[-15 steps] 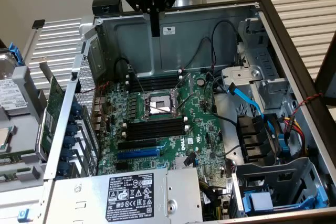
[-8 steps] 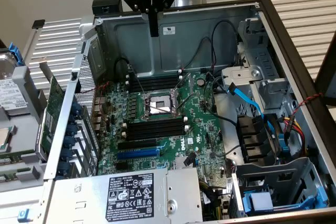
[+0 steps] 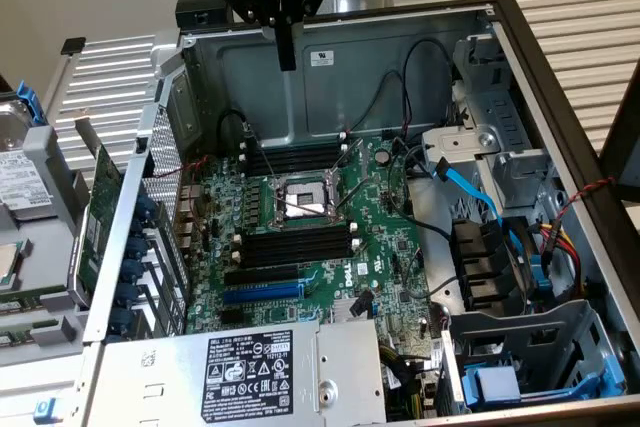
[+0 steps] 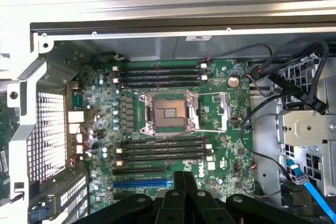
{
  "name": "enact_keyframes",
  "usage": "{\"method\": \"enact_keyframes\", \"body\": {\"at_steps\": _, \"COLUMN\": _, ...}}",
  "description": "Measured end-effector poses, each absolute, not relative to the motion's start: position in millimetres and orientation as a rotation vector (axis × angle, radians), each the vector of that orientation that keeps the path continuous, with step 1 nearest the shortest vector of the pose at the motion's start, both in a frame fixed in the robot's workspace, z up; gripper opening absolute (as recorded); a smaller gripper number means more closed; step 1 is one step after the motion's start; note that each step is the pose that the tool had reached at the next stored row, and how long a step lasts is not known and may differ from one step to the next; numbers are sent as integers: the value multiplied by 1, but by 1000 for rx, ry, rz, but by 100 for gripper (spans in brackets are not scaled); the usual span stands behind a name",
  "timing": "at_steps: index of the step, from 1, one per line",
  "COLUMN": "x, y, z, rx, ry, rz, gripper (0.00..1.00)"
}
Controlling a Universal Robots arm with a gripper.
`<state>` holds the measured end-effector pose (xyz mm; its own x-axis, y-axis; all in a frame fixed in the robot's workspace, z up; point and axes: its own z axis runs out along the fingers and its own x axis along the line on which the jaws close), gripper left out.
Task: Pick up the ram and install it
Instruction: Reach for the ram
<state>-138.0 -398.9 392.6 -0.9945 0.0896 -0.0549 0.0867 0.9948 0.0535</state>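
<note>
The tool [image 3: 287,59] is held shut, empty, above the case [image 3: 250,87]. All the slots [image 3: 295,245] are seen bare. The ram [image 3: 28,299], seemingly lying outside at the exterior view's left, is not yet picked up.

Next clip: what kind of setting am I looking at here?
Probably a computer assembly or repair bench. An open computer case lies on a slatted surface, with its motherboard exposed and the CPU socket bare.

Narrow green ram [image 3: 35,299], flat outside the case, at exterior view's left.
</note>
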Motion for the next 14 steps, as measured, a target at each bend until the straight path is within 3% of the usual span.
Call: {"method": "enact_keyframes", "body": {"at_steps": 14, "x": -177, "y": -405, "z": 392, "rx": 136, "ry": 3074, "rz": 79, "gripper": 10}}
